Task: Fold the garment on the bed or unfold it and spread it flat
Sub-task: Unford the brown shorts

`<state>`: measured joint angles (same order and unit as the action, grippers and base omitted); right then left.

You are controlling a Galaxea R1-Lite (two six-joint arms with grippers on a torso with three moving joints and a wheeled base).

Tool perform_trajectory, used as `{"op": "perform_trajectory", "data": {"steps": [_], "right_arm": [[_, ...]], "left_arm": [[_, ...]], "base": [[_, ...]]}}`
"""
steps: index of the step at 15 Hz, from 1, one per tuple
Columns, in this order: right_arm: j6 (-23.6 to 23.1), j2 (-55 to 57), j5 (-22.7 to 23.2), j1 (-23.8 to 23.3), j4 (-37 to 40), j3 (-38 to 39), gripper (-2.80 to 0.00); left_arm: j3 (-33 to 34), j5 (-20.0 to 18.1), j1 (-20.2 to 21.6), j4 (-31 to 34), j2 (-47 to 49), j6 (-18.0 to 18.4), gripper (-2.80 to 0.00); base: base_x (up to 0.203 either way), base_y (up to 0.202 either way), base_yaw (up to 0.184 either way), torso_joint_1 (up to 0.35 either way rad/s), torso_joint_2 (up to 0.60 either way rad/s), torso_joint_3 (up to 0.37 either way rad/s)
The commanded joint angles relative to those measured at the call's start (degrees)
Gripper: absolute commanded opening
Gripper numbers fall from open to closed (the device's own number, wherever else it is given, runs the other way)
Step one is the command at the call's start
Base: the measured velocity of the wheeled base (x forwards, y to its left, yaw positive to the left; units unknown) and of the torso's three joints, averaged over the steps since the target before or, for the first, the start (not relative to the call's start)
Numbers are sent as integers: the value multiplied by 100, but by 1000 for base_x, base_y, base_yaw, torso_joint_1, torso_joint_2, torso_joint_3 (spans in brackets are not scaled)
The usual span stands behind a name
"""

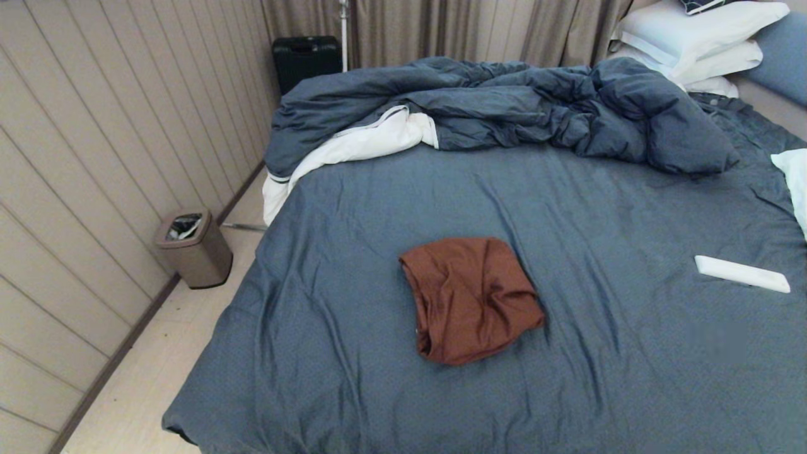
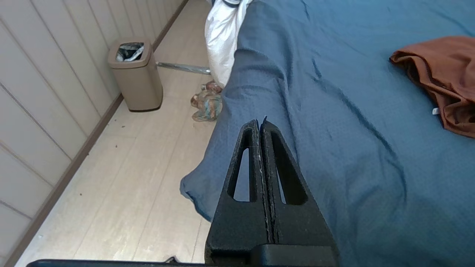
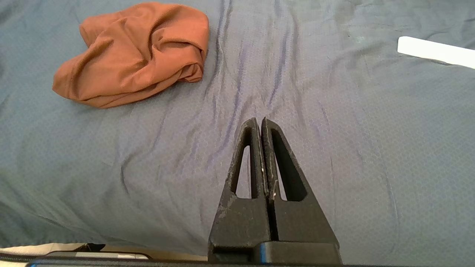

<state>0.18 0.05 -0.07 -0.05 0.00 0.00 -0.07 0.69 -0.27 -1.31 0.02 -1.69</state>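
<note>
The rust-brown garment (image 1: 470, 297) lies in a folded, rumpled bundle on the slate-blue sheet of the bed (image 1: 630, 353), near its middle. It also shows in the left wrist view as the garment (image 2: 441, 74) and in the right wrist view as the garment (image 3: 137, 52). My left gripper (image 2: 259, 122) is shut and empty, held over the bed's left edge, well short of the garment. My right gripper (image 3: 258, 120) is shut and empty above bare sheet near the bed's front, apart from the garment. Neither arm shows in the head view.
A rumpled dark blue duvet (image 1: 536, 107) with white lining lies across the far side, with stacked white pillows (image 1: 693, 44) at the back right. A flat white object (image 1: 742, 273) rests on the sheet at right. On the floor at left stand a bin (image 1: 192, 248) and a suitcase (image 1: 306, 60).
</note>
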Motion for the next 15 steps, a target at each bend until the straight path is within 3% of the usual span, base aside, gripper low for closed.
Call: {"op": "perform_trajectory", "data": {"steps": [1,15], "right_arm": [[-1,14,-1,-4,0,0,-280],[-91,18,44,-2,78,-167,-280]], "left_arm": [[7,1,0,-9,6,3,-280],[-6,-6,0,-10,15,2,-280]], "base": [[0,0,0,0,0,0],[0,0,0,0,0,0]]}}
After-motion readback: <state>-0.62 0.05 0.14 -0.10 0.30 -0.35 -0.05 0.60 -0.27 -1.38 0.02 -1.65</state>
